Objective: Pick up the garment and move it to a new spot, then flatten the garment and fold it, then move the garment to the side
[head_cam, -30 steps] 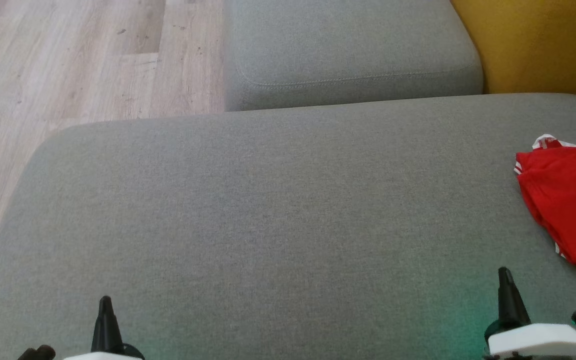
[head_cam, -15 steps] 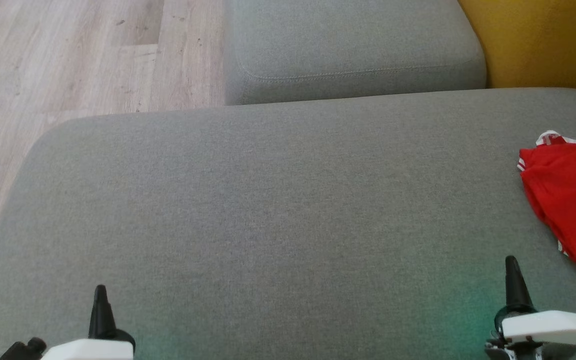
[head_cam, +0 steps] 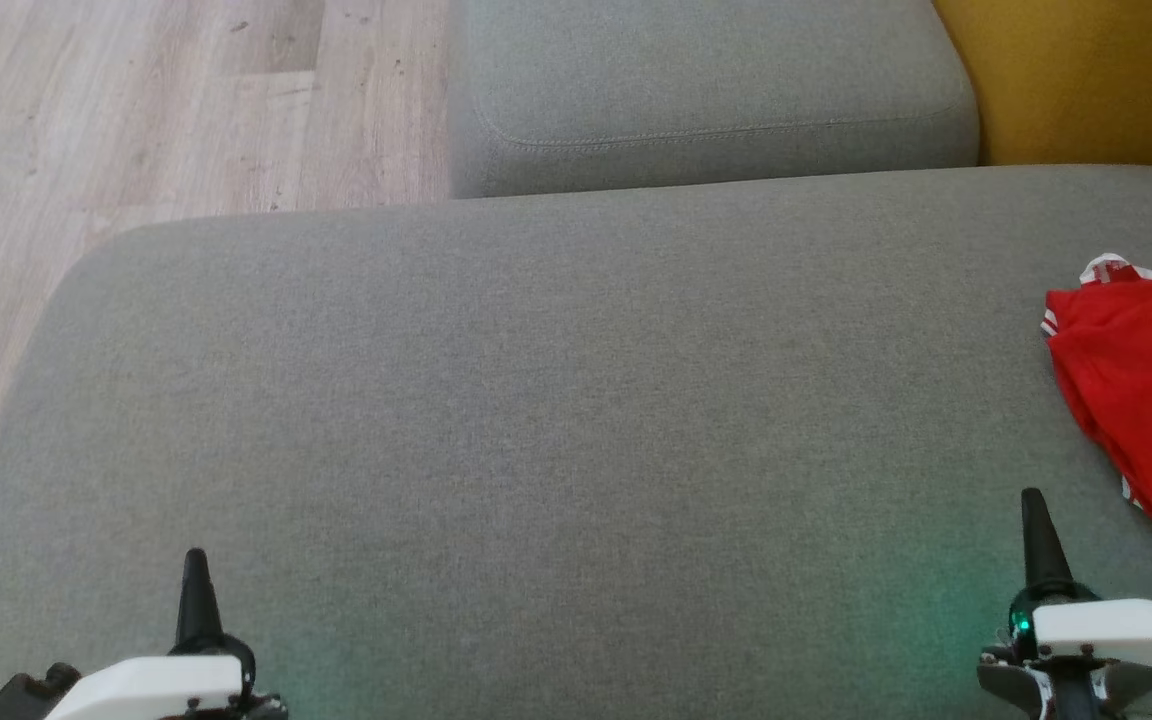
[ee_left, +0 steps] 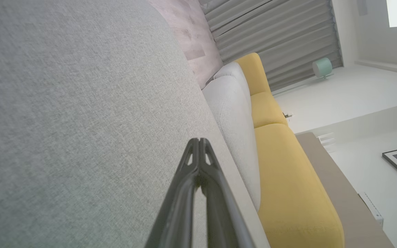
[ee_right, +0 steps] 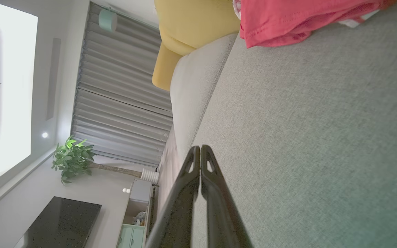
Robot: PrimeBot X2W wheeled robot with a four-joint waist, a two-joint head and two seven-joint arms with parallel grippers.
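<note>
Two grippers, both pinched together and empty: left gripper [head_cam: 196,565] and right gripper [head_cam: 1033,505], over the grey sofa seat [head_cam: 536,400]. Red garment [head_cam: 1141,400] lies ahead and right of the right gripper, untouched. It appears folded and set aside; task likely near done.

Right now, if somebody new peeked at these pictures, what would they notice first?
The bright red garment jumps out first, lying at the right side of the big grey couch seat, with white trim showing. Next comes the yellow cushion in the top right corner, and the pale wooden floor at the top left.
</note>
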